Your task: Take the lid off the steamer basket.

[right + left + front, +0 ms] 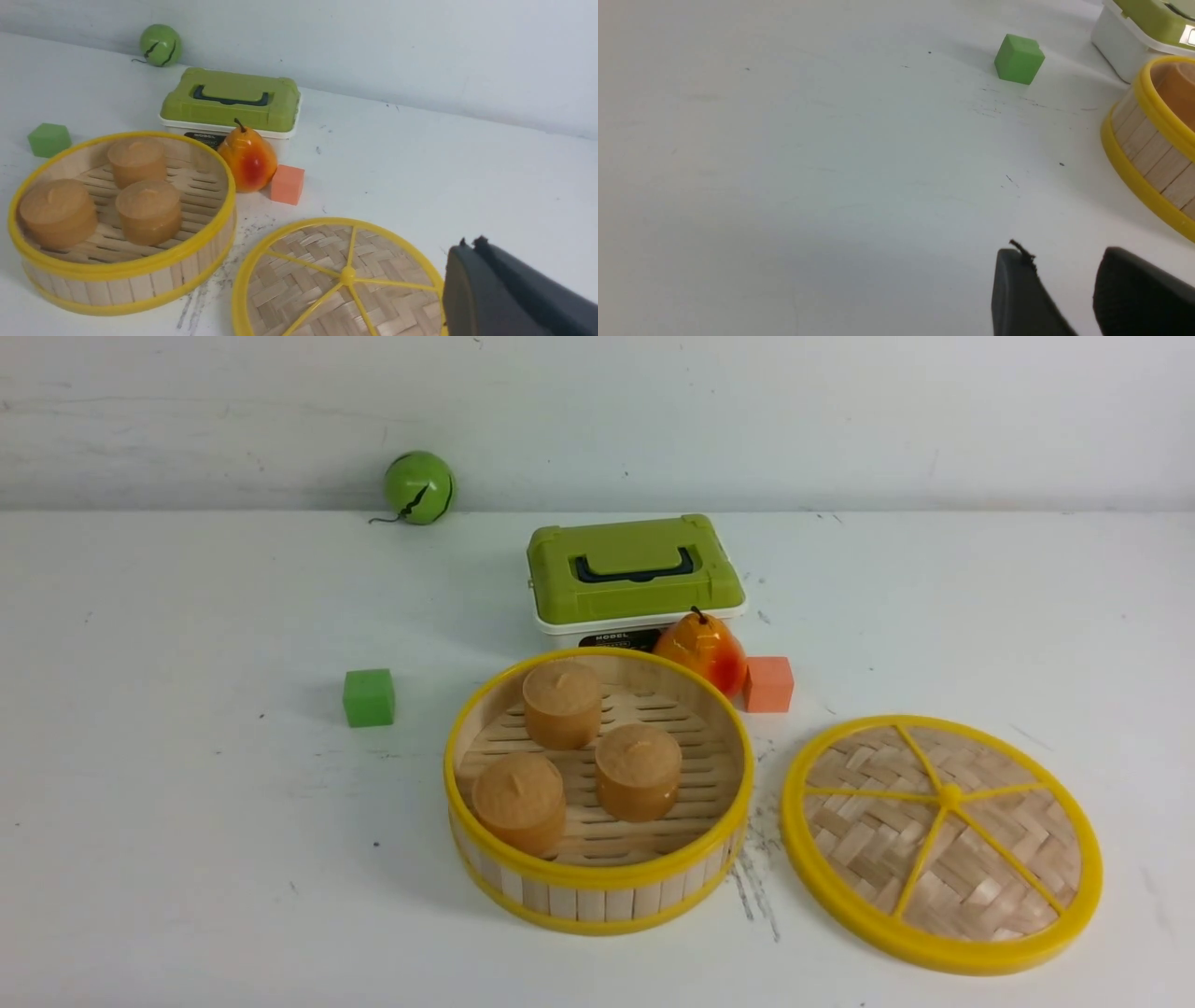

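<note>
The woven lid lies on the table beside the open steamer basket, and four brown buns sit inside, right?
Not quite: the front view shows three brown buns in the steamer basket, not four. The lid does lie on the table beside it.

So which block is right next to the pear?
The orange block, right beside the pear. The green block sits alone on the other side of the basket.

A green ball (419, 486) lies farthest back. A pear (702, 651) stands before a green box (635, 569), with an orange cube (768, 684) just beside it. A green cube (369, 697) sits apart, left. Three brown buns (562, 703) cluster together.
</note>
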You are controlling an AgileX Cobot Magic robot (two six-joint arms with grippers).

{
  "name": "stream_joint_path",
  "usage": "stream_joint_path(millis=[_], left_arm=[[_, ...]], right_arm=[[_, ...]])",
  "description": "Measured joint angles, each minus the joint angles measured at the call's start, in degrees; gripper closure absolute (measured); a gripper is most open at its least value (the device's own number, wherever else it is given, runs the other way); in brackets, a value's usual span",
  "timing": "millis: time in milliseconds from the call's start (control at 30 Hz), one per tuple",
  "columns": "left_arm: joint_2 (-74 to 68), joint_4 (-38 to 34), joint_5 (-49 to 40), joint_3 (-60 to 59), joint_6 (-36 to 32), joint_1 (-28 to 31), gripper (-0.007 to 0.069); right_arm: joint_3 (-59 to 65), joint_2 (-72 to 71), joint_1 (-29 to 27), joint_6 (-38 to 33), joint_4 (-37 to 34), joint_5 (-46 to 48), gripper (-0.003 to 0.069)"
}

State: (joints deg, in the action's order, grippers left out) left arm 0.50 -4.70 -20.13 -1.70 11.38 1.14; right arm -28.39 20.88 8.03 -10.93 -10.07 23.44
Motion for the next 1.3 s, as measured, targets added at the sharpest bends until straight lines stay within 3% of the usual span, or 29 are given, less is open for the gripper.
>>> stream_joint_path(millis=[167, 300, 467, 833, 1300], left_arm=[[0.0, 0.0, 0.0, 0.0, 0.0, 0.0, 0.0386], [0.0, 0.0, 0.0, 0.0, 0.0, 0.0, 0.0386], [0.0, 0.0, 0.0, 0.0, 0.0, 0.0, 0.0386], [0.0, 0.0, 0.0, 0.0, 0.0, 0.0, 0.0386], [0.0, 0.0, 0.0, 0.0, 0.0, 0.0, 0.0385]], right_arm=[[12.6, -8.76, -1.75, 4.55, 2.86, -9.14, 0.068], [21.71, -16.42, -5.34, 10.58, 5.48, -9.88, 0.068], [29.09, -21.33, -7.19, 13.18, 6.68, -9.32, 0.068], [29.76, -21.42, -7.39, 13.3, 8.98, -2.71, 0.068], [29.51, -21.42, -7.39, 13.33, 8.98, -1.52, 0.0678]])
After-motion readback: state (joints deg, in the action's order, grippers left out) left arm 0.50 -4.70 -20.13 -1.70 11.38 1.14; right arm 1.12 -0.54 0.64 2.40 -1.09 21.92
